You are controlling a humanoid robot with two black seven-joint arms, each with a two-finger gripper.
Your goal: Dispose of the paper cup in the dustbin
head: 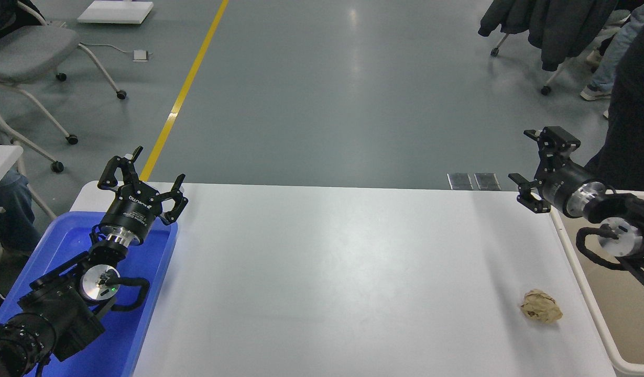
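The paper cup is on the table near the dustbin. The beige dustbin stands at the table's right edge, mostly cut off by the picture. My right gripper is open and empty, raised above the table's far right corner, just left of the bin. My left gripper is open and parked over the far end of the blue tray at the lower left.
The crumpled brown paper cup lies on the white table near the bin. A blue tray sits at the table's left edge. A person in dark clothes stands at the far right.
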